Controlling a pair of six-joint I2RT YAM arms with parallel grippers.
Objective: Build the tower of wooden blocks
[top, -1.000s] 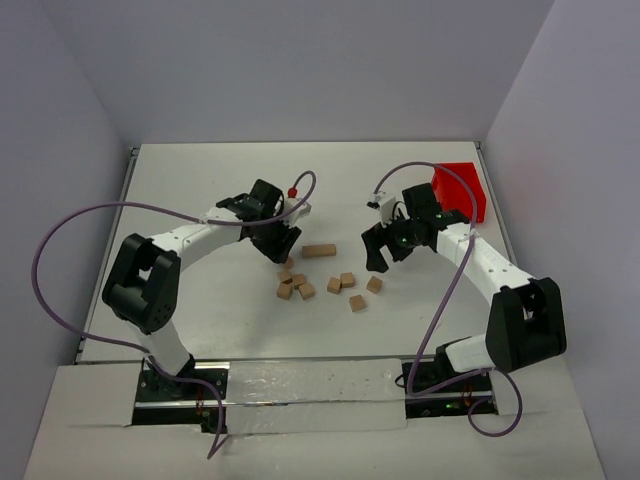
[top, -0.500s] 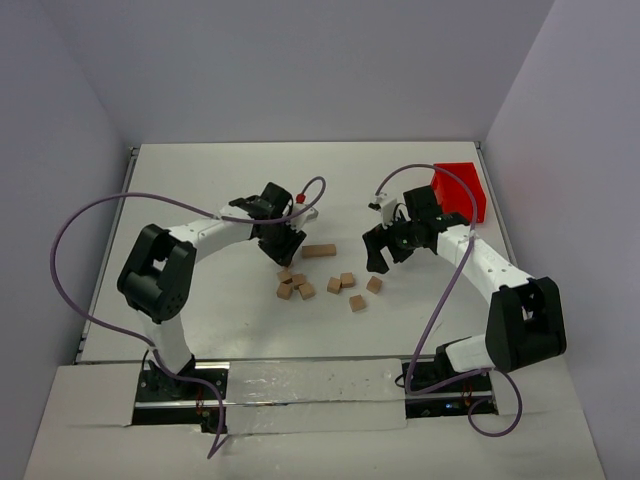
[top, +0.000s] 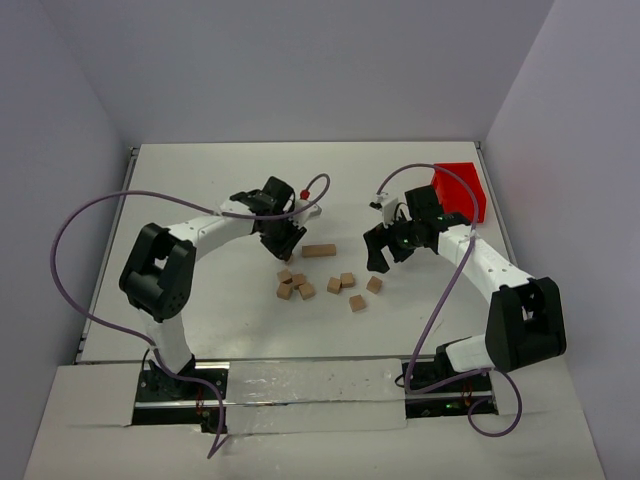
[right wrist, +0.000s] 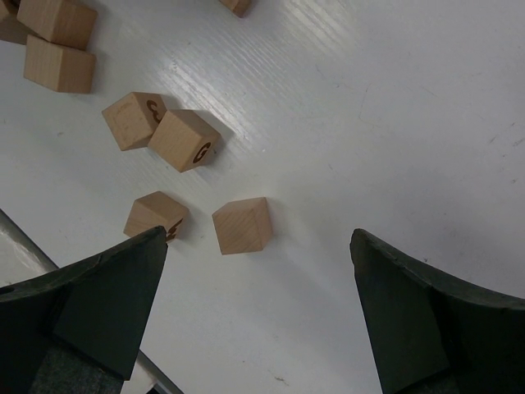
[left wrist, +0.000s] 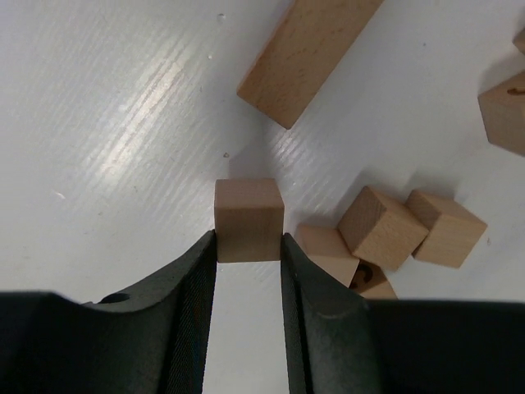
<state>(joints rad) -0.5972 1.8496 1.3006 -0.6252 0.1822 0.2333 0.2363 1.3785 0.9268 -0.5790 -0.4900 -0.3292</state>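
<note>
Top view: no tower stands yet. The wood blocks [top: 334, 285] lie scattered singly on the bench [top: 200, 180] between the arms, near a long block [top: 319, 250]. The left gripper [top: 284, 243] is low beside that long block, and the right gripper [top: 382, 252] hangs near the scatter.

Left wrist: the gripper is clenched on one held cube [left wrist: 248, 215], just short of the long block's end.

Right wrist: the fingers are spread wide and grasp nothing, above a lone cube [right wrist: 242, 226].

I judge the stacking barely begun, with nearly all placing left.

Top view looks down from high behind; both wrist views sit close above the wood blocks [top: 334, 285] it shows.
</note>
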